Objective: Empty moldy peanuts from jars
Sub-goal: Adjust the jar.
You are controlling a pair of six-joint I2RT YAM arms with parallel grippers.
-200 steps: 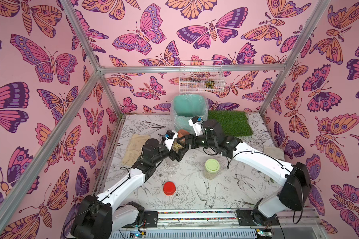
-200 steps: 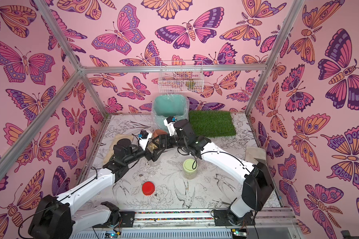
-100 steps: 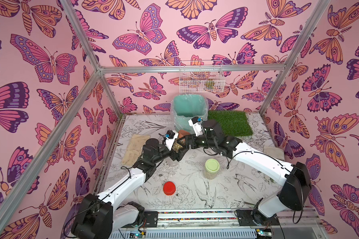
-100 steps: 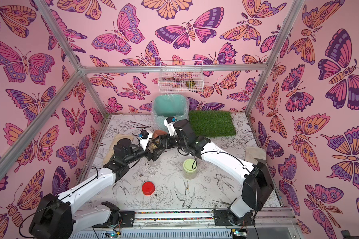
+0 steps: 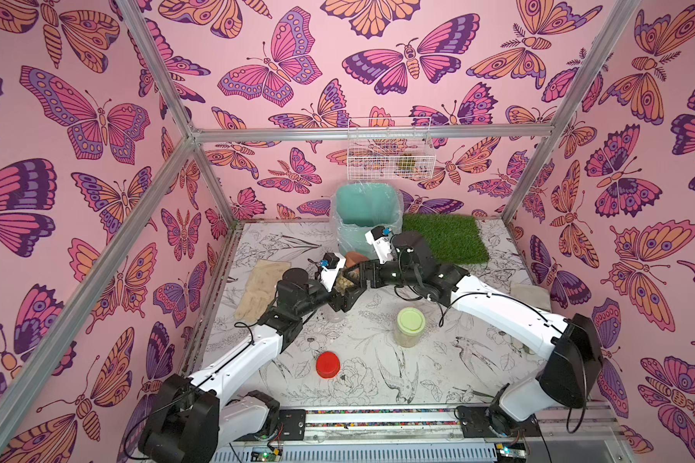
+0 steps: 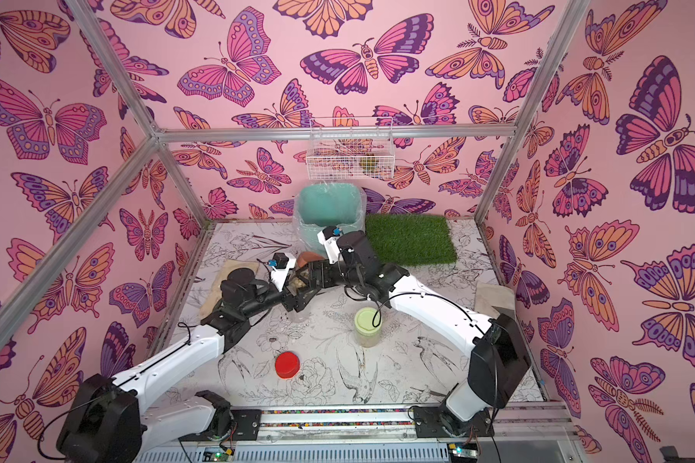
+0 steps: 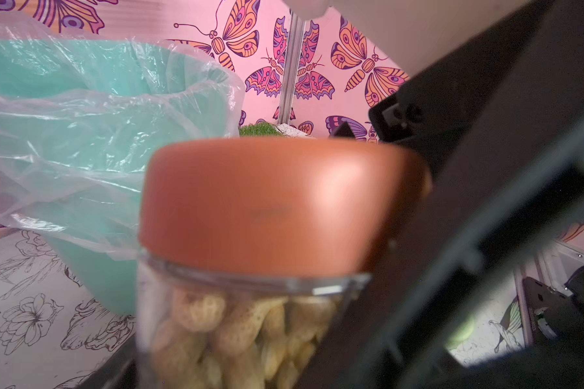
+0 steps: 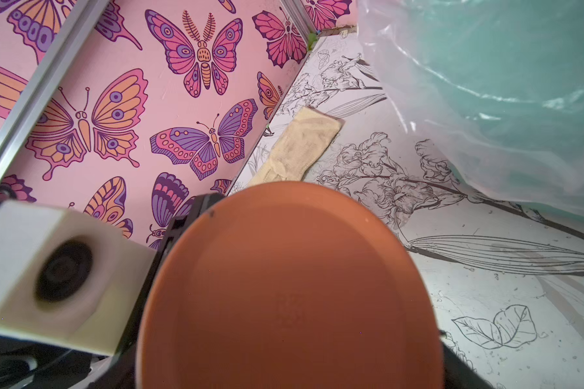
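Holding the brown-lidded jar [image 5: 346, 280] of moldy peanuts [image 7: 243, 330] aloft near the teal bin [image 5: 368, 208], our right gripper [image 5: 358, 269] clamps its body from the side, just below the lid [image 8: 289, 289]; the jar stands about upright, its side to our left gripper [image 5: 340, 292], whose jaw state we cannot tell.

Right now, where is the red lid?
In both top views the red lid lies on the table near the front, beside the left arm.

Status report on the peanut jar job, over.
Right pincer clamped on brown-lid jar just below the lid. Left pincer around jar body, grip unclear. Peanuts inside, lid on. Teal bin just behind; nothing between.
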